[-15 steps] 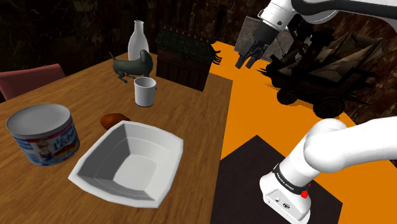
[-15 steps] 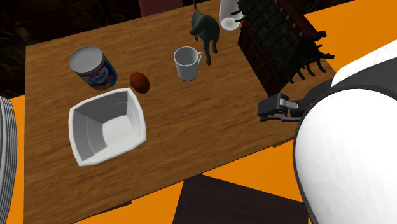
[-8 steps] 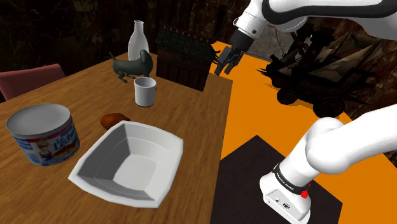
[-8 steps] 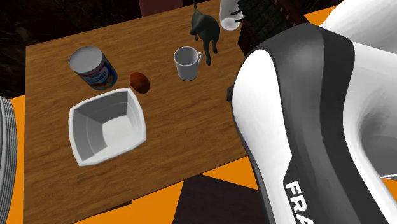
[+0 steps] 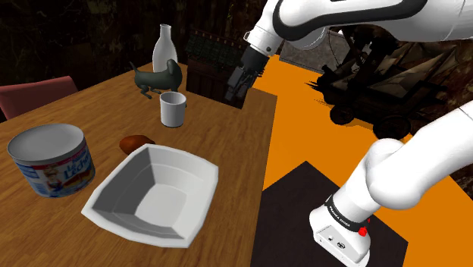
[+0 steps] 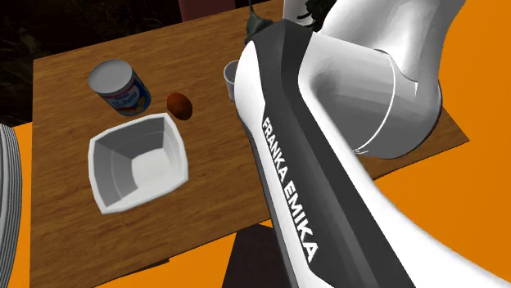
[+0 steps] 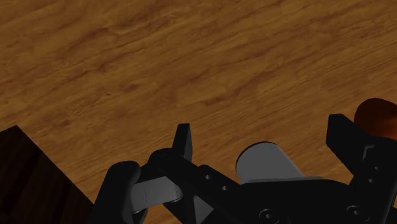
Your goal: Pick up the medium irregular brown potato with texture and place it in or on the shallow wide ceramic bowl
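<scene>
Hovering over the worktop [image 5: 242, 144] w/ fingers spread wide and nothing between them, the tool [image 5: 236, 91] hangs just in front of the dark crate [image 5: 216, 80], well apart from the potato [image 5: 136, 142]. The potato lies on the wood just beside the far rim of the bowl [image 5: 121, 182], between it and the mug [image 5: 173, 109]. The can [image 5: 51, 161] stands near, on the shoulder view's left.

Risks, as a judgement: the mug sits approx. on the line from tool to potato. The wrist view has it under the open fingers, w/ the potato's edge peeking past one finger, so a low sweep could clip or tip it. The potato is rounded, so an off-centre squeeze could squirt it out or roll it vs. the bowl's rim. W/ the bowl that close, one finger may land on the rim instead of the wood and shove the bowl. The dog figurine [image 5: 157, 77] and bottle [image 5: 164, 47] stand farther back and look less exposed.

Materials etc.: the potato is reddish-brown, oval, matte, small next to the bowl. The bowl is plain white, smooth, squarish w/ soft corners, sloped walls and a flat floor. It is wide and shallow, prob. an easy drop target. The mug is pale, cylindrical. The can has a pale top and blue-printed label. The worktop is flat, streaky brown wood grain.
</scene>
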Motion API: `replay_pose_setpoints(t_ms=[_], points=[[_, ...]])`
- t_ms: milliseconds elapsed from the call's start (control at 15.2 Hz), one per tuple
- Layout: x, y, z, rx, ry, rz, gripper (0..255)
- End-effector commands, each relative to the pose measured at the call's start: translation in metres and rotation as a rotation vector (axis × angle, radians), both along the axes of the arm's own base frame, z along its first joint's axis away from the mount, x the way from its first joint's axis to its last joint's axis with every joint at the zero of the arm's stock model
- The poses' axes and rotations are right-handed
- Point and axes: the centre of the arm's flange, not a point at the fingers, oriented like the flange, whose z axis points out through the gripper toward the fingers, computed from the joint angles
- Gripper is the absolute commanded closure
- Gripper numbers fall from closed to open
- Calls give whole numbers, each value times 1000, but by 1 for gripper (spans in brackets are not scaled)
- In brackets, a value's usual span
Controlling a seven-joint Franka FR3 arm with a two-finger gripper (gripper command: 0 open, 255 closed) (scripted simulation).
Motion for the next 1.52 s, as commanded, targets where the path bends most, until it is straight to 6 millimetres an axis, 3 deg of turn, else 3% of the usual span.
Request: replay_pose_setpoints(t_ms=[0, 660, 1254, 1452], points=[[10, 21, -12, 16, 3, 36, 0], [47, 130, -65, 90, 21, 213, 0], [61, 235, -105, 157, 38, 373, 0], [61, 249, -118, 163, 39, 387, 0]])
